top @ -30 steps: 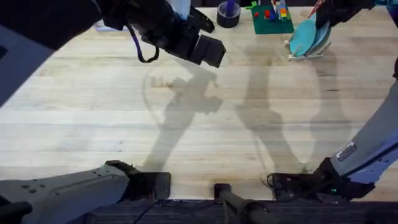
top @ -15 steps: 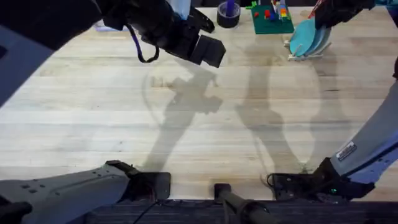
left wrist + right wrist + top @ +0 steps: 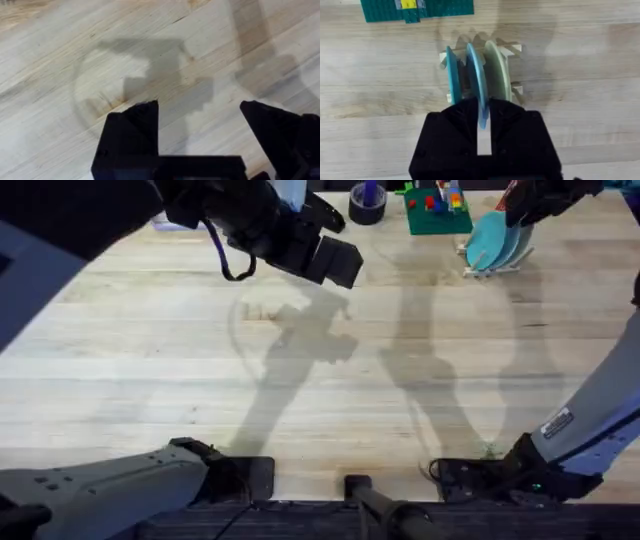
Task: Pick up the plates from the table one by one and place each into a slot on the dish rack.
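Standing in the dish rack (image 3: 516, 49) at the table's (image 3: 320, 380) far right: three plates, one teal (image 3: 451, 70), one sky blue (image 3: 476, 75), one pale green (image 3: 497, 72). Right claw (image 3: 484, 117) above the rack, narrowly closed on the sky-blue plate's edge. Left claw (image 3: 200, 122) raised over bare table, spread wide, holding nothing.

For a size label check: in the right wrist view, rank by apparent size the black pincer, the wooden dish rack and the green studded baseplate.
1. Black right pincer, though nearness to the camera inflates it.
2. Pale wooden dish rack.
3. Green studded baseplate, cut off by the frame edge, so unsure.
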Action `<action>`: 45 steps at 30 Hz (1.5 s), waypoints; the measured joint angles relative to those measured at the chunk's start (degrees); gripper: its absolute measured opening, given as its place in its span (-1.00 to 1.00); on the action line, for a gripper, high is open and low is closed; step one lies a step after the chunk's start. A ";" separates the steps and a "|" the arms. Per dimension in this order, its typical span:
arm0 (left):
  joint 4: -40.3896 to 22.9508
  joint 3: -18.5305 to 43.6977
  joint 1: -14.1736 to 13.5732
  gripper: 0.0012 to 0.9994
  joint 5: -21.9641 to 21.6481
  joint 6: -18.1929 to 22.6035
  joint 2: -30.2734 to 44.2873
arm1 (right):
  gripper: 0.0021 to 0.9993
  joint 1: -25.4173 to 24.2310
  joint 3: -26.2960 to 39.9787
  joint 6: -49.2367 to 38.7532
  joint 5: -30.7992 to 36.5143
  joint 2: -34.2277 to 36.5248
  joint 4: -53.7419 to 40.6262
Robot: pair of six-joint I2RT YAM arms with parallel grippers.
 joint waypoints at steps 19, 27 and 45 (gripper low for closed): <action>0.00 -0.01 0.00 0.99 0.00 0.00 0.00 | 0.93 0.00 10.40 0.79 0.80 -3.52 -15.10; 0.00 -0.01 0.00 0.99 0.00 0.00 0.00 | 0.99 0.22 10.40 1.14 0.35 -6.32 -18.84; 0.00 -0.01 0.00 0.99 0.00 0.02 0.00 | 0.99 6.23 -5.03 2.94 -0.72 -26.88 -20.59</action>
